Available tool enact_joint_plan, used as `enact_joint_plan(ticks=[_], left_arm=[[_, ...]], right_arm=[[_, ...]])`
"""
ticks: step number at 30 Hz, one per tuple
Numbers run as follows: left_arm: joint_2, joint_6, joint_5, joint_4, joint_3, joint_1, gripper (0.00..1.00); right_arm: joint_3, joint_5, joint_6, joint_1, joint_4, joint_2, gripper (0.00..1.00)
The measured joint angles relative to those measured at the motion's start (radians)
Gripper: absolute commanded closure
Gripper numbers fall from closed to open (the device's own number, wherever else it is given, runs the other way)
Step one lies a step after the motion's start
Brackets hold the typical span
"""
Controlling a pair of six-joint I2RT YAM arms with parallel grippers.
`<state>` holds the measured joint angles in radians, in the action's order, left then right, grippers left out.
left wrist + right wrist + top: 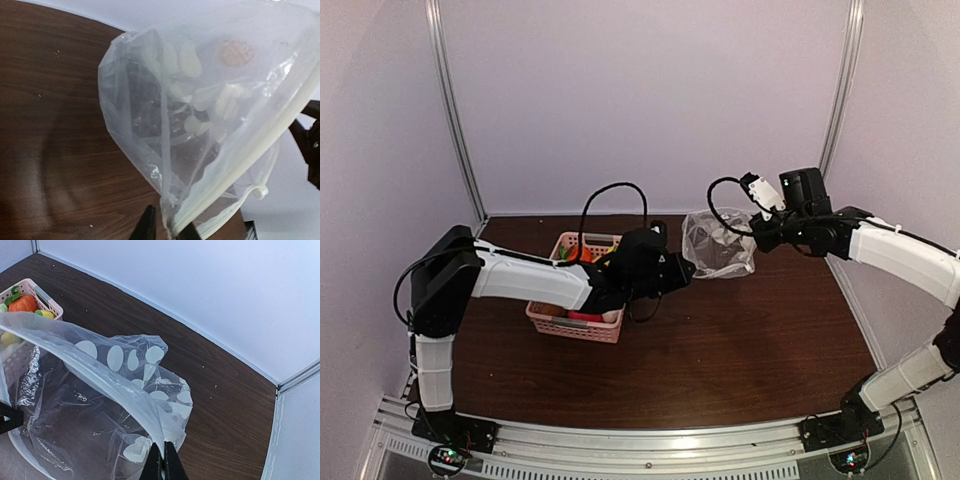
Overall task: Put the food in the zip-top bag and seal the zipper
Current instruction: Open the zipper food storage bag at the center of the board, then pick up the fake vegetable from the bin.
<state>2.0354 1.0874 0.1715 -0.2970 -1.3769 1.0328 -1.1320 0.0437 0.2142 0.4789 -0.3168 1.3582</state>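
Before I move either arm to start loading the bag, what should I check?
1. Grip of right jaws on zip-top bag rim: ok, shut.
2. Grip of left jaws on zipper end: ok, strip pinched.
3. Bag mouth spread wide enough: cannot tell.
4. All toy food inside bag: not ok, pieces sit in the pink basket.
5. Free arm for picking: not ok, both hold the bag.

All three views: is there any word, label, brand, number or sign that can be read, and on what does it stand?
No readable text in any view.
bag: only white dots, no print.
basket: no label visible.
left arm, right arm: no marking that can be read; anything there is too small to tell.
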Motion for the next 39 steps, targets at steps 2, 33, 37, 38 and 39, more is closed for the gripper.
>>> enact_joint_plan(ticks=[2, 33, 37, 38, 39], left_arm=[[0.002, -0.046, -0.033, -0.009, -0.005, -0.002, 0.64], [-0.319, -0.731, -0.096, 0.830, 0.058, -0.390, 0.35], [-0.249, -0.745, -0.204, 0.852, 0.020, -0.389, 0.36], [-0.225, -0.740, -0.234, 0.852, 0.006, -0.388, 0.35], [-0.200, -0.733, -0.251, 0.853, -0.008, -0.388, 0.34]], right_arm=[[0.021, 0.008, 0.000, -0.001, 0.000, 0.002, 1.00], [0.105, -0.205, 0.093, -0.043, 0.045, 0.079, 1.00], [0.106, -0.271, 0.098, -0.043, 0.042, 0.107, 1.00], [0.108, -0.278, 0.098, -0.043, 0.042, 0.107, 1.00], [0.111, -0.286, 0.100, -0.043, 0.043, 0.106, 1.00]])
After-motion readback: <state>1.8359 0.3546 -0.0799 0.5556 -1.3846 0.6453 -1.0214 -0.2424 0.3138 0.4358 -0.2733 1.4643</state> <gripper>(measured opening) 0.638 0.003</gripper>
